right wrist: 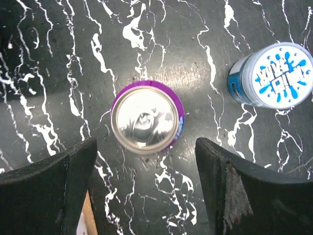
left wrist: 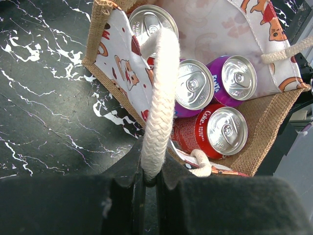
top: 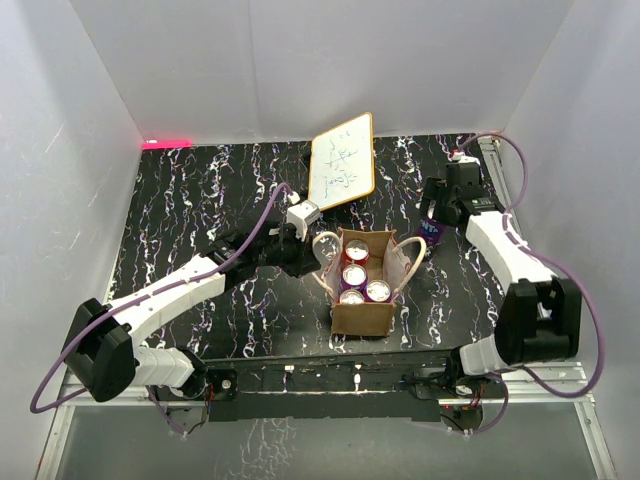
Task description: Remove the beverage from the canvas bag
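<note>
Right now the left gripper is pinched tight on one whitish rope handle of the canvas bag, w/ the cord running up out from btwn its dark fingers. The bag stands upright & open near the middle of the black marbled table. Four cans stand inside it, tops up, incl. a red Coke can and a purple can in the bag.

The right gripper hangs w/ jaws spread wide, holding nothing. Directly below it another purple beverage can stands upright on the table, outside the bag & to its right, touching neither finger. A blue-and-white lidded container stands near that can. A wood-framed whiteboard sits behind the bag.
</note>
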`<move>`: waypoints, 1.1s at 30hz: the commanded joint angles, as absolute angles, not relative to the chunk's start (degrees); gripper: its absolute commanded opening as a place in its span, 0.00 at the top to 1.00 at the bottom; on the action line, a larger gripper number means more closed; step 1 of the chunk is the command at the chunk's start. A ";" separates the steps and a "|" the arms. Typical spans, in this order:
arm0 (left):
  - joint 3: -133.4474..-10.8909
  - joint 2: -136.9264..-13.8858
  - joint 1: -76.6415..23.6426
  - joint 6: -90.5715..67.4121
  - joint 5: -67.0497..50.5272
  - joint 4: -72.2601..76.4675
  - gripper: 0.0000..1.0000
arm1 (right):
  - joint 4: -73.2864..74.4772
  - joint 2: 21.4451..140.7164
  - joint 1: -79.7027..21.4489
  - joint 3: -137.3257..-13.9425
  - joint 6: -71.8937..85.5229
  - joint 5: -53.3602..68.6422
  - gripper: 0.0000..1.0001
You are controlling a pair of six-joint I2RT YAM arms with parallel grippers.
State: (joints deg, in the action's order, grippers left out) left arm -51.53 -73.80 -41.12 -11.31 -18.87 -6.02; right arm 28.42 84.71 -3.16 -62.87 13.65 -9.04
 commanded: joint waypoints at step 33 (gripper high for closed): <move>-53.20 -73.84 -40.96 -9.94 -16.76 -6.13 1.00 | 26.68 65.86 -23.39 -70.13 27.50 13.67 0.19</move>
